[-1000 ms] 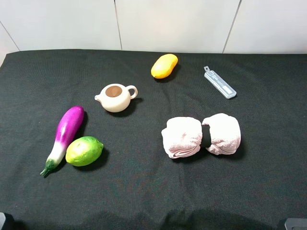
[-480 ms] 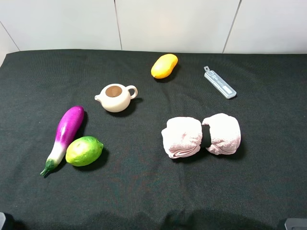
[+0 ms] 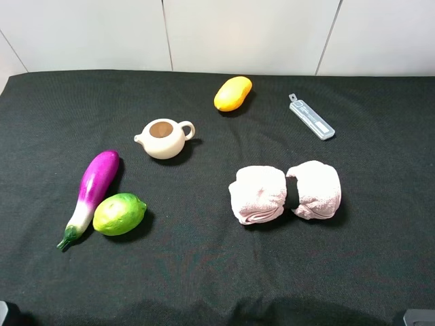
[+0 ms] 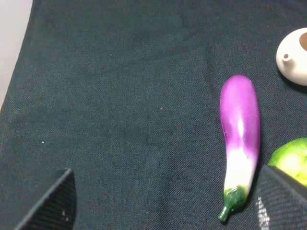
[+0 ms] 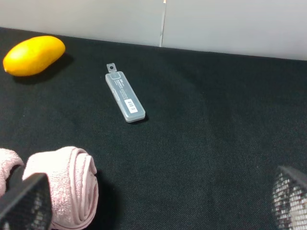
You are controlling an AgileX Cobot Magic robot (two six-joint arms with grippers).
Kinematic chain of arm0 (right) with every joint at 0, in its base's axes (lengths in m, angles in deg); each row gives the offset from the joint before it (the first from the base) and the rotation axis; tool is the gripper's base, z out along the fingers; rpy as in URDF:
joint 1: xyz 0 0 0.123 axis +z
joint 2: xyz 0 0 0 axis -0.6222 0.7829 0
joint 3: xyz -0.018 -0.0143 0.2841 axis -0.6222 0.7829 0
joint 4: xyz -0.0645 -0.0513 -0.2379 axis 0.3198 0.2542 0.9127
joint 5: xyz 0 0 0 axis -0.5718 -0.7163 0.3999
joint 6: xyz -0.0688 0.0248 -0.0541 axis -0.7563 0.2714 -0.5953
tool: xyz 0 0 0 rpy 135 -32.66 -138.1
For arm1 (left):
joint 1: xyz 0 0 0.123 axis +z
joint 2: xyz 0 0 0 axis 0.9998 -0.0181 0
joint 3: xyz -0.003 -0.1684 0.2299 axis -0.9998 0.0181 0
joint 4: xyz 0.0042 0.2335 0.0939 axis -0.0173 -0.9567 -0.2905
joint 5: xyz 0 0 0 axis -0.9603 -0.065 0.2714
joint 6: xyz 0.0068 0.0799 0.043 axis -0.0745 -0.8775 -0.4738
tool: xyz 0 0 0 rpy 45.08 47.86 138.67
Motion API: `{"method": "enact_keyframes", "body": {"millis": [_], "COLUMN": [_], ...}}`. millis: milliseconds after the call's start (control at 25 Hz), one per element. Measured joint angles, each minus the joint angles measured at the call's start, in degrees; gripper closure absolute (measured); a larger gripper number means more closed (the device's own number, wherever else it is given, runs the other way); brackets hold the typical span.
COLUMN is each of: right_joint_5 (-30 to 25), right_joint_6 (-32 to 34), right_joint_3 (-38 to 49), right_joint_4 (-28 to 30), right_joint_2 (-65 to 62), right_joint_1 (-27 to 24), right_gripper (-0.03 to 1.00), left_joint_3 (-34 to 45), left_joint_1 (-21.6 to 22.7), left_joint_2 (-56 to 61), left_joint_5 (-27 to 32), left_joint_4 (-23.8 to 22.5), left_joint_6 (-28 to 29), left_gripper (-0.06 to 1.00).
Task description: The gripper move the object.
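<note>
At the near edge of the desk [image 3: 204,272], the left hand [image 4: 163,203] is held above the dark cloth. Its fingers [image 4: 50,201] are spread wide, and nothing is held between them. The right hand [image 5: 156,201] is likewise held wide and empty at the near right. In the high view, only slivers of either hand are seen at the bottom corners.

On the near left, a lime [image 3: 119,214] is laid close beside the pale lower part of an eggplant [image 3: 95,183]. The eggplant's green stem is pointed toward the near edge and its purple end away. From the left wrist, both are seen just beyond the hand, toward one finger.

To the right of centre, a pink towel [image 3: 257,195] is set in two rolls side by side, joined by a black band [image 3: 293,192]. One roll is seen just past the right hand.

Farther back, left of centre, a cream teapot [image 3: 163,138] is stood upright with no lid, its spout turned left and its handle right.

Farthest back, a mango [image 3: 232,93] is laid near the middle, and a grey case [image 3: 311,119] lies flat to its right, well apart. Behind the desk a white wall [image 3: 238,34] is seen.
</note>
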Motion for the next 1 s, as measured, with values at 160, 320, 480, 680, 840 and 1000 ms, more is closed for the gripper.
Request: {"method": "enact_keyframes", "body": {"millis": [160,320,480,680,840,1000], "right_joint_5": [0.0,0.0,0.0,0.0,0.0,0.0], "right_joint_6": [0.0,0.0,0.0,0.0,0.0,0.0], "right_joint_3": [0.0,0.0,0.0,0.0,0.0,0.0], "right_joint_4": [0.0,0.0,0.0,0.0,0.0,0.0], "right_joint_2": [0.0,0.0,0.0,0.0,0.0,0.0], "right_joint_1": [0.0,0.0,0.0,0.0,0.0,0.0], "right_gripper": [0.27,0.27,0.27,0.27,0.27,0.27], "left_joint_3": [0.0,0.0,0.0,0.0,0.0,0.0], "left_joint_1": [0.0,0.0,0.0,0.0,0.0,0.0], "left_joint_2": [0.0,0.0,0.0,0.0,0.0,0.0], "left_joint_5": [0.0,0.0,0.0,0.0,0.0,0.0], "left_joint_4": [0.0,0.0,-0.1,-0.1,-0.1,-0.1], "left_joint_6": [0.0,0.0,0.0,0.0,0.0,0.0], "left_gripper": [0.15,0.15,0.15,0.15,0.15,0.15]}}
